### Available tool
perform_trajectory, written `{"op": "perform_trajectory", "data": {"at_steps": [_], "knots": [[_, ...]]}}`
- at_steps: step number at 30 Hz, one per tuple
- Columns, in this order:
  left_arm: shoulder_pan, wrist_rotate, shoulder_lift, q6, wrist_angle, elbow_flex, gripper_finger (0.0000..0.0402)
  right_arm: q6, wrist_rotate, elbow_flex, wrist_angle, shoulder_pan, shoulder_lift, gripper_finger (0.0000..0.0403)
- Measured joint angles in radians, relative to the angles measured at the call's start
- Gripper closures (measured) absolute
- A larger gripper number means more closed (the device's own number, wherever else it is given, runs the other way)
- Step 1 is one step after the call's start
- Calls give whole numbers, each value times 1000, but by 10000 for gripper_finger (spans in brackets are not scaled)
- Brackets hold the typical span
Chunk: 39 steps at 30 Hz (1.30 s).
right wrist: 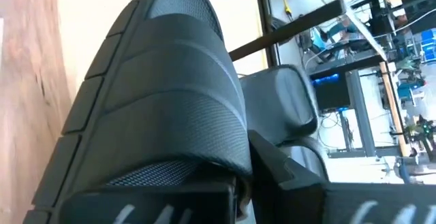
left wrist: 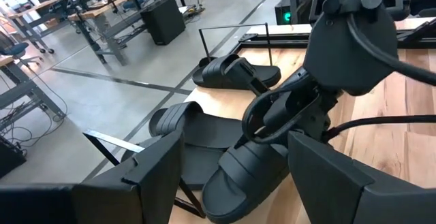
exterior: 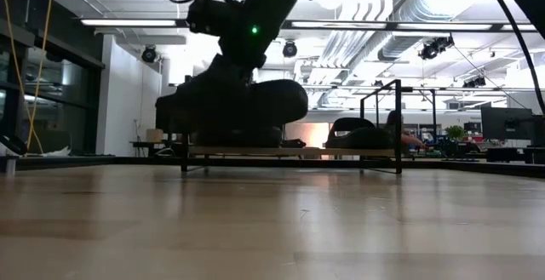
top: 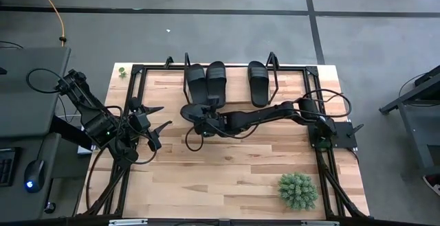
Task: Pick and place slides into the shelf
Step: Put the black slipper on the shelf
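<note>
Three black slides lie flat on their soles on the shelf at the table's far edge. My right gripper reaches across from the right and is shut on the fourth slide, just in front of the shelf's left part. In the low view this slide hangs above the table. My left gripper waits open to the left of it, touching nothing. In its wrist view the held slide lies past its fingers. My right gripper holds the fourth slide at its wide strap, coming level from the table's right side. The fingers sit at the strap's edge, and the gripper body hides whether one is under the strap. The slide is lifted clear of the table, roughly level.
A green plant ball sits near the table's near right corner. A smaller green thing lies at the far left corner. The shelf's black tube uprights stand around its board. Bare wood lies between the arms and the near edge.
</note>
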Motion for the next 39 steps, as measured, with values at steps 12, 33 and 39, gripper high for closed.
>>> {"op": "perform_trajectory", "data": {"at_steps": [12, 33, 39], "knots": [[0, 0, 0, 0, 0, 0, 156, 16, 79, 11, -38, 7, 0, 400], [0, 3, 0, 0, 0, 0, 156, -21, 529, 10, -99, -7, 0, 400], [0, 3, 0, 0, 0, 0, 156, 39, 545, 10, -175, -10, 0, 400]]}}
